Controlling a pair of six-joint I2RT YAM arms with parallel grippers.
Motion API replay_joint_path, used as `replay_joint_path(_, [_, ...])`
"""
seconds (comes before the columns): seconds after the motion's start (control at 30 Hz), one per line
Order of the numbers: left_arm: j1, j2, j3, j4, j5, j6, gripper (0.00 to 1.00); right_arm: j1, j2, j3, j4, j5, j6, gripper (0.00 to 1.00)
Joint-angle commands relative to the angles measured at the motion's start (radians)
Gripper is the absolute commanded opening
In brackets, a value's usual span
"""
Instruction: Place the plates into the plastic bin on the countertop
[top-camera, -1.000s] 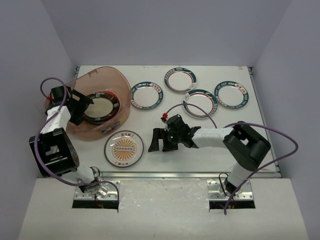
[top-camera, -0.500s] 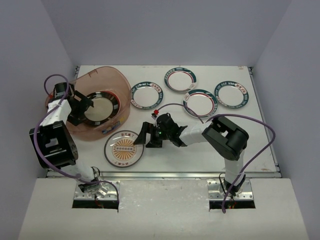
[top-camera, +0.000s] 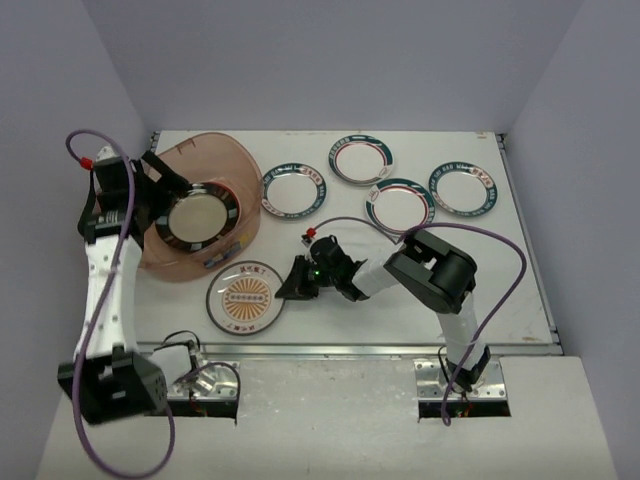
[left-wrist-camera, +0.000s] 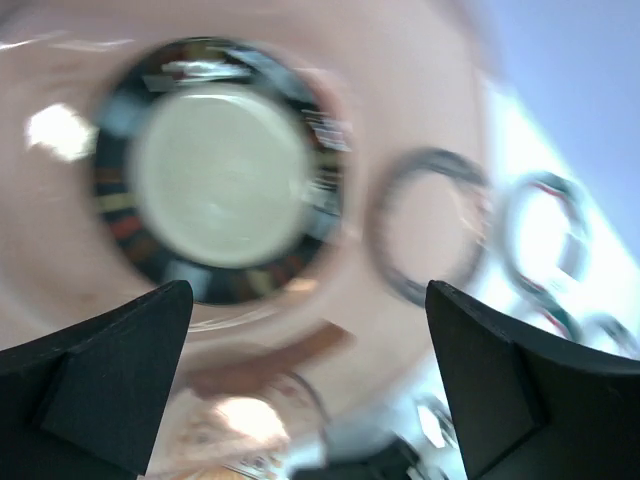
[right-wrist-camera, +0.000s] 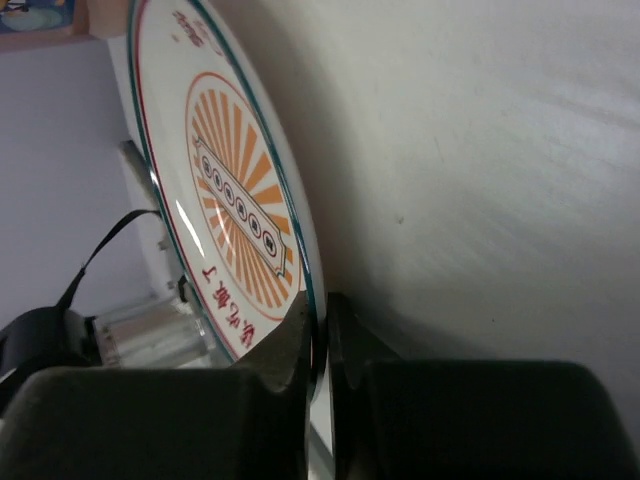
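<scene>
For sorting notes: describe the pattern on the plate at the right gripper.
Orange-centred plate: orange sunburst on white, teal-red rim. Best in right wrist view.

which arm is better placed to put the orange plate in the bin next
Right. The right gripper is at the orange-centred plate's rim, and its wrist view shows it closed on that rim. The left gripper hangs open over the plastic bin, above the dark-rimmed plate inside.

Plastic bin (top-camera: 215, 152) stood at far-left of bench (top-camera: 480, 270), dark-rimmed plate (top-camera: 197, 217) inside. Left pincer (top-camera: 160, 205) hung over bin's left side, fingers apart. Right pincer (top-camera: 297, 281) sat at right rim of orange-centred plate (top-camera: 247, 297). Four teal-rimmed plates (top-camera: 294, 191) lay right of bin.
</scene>
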Motion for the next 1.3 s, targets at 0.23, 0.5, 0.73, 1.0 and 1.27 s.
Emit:
replay_joint_path(0.23, [-0.049, -0.36, -0.173, 0.216, 0.646, 0.081, 1.0, -0.15, -0.411, -0.352, -0.003, 0.049, -0.087, 0.0])
replay_joint_path(0.5, [-0.14, -0.335, -0.276, 0.247, 0.725, 0.086, 1.0, -0.306, -0.921, -0.185, -0.674, 0.033, -0.536, 0.0])
replay_joint_path(0.73, [-0.411, -0.253, -0.322, 0.362, 0.678, 0.044, 0.95, -0.382, -0.952, 0.003, -0.72, -0.164, -0.541, 0.0])
replay_joint_path(1.0, [-0.52, -0.177, -0.345, 0.467, 0.657, 0.006, 0.25, -0.428, -0.937, 0.009, -0.577, -0.35, -0.404, 0.0])
replay_joint_path(1.27, [-0.446, -0.162, -0.134, 0.269, 0.226, -0.019, 0.0, -0.573, -0.977, -0.06, -0.665, -0.265, -0.413, 0.99])
